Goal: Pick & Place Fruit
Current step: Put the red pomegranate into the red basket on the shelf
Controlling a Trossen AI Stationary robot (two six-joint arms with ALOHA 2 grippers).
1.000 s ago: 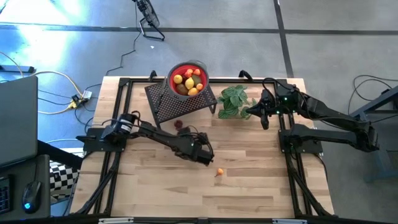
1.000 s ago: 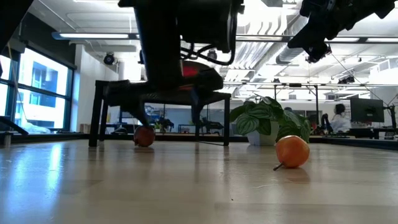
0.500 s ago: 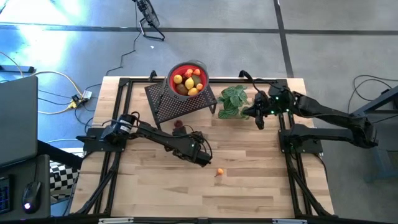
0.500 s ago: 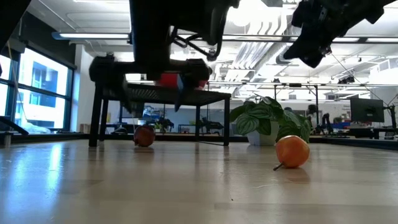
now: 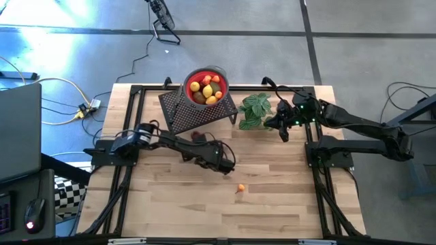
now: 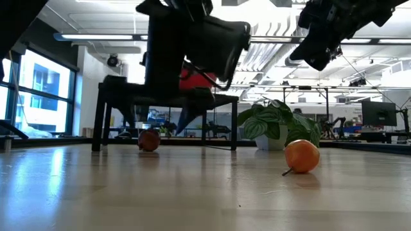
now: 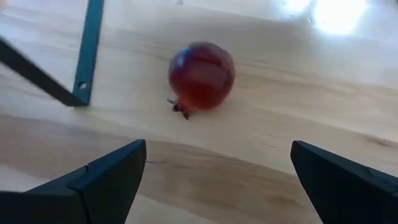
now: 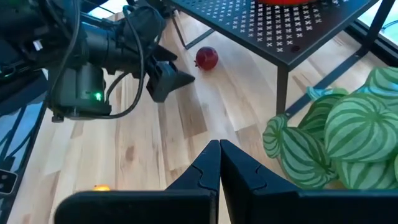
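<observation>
On the wooden table (image 5: 272, 204), a dark red fruit (image 7: 201, 75) lies by the black mesh stand (image 5: 197, 109), just ahead of the left gripper (image 7: 214, 180), jaws wide and empty. An orange fruit (image 5: 240, 189) lies apart. The right gripper (image 8: 219, 163), jaws closed and empty, hovers by the plant (image 5: 256, 109).

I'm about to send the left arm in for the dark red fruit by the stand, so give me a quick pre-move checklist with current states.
1. Left gripper open: ok, both fingers spread wide.
2. Dark red fruit lined up between the fingers: ok, it lies ahead of the gap on bare wood.
3. Left gripper empty: ok, nothing between the fingers.
4. Clearance from the black mesh stand: cannot tell; one leg stands close beside the fruit.
5. Right gripper out of the way: ok, shut and up by the green plant.
6. Red bowl on the stand ready to receive: ok, several fruits already inside.
</observation>
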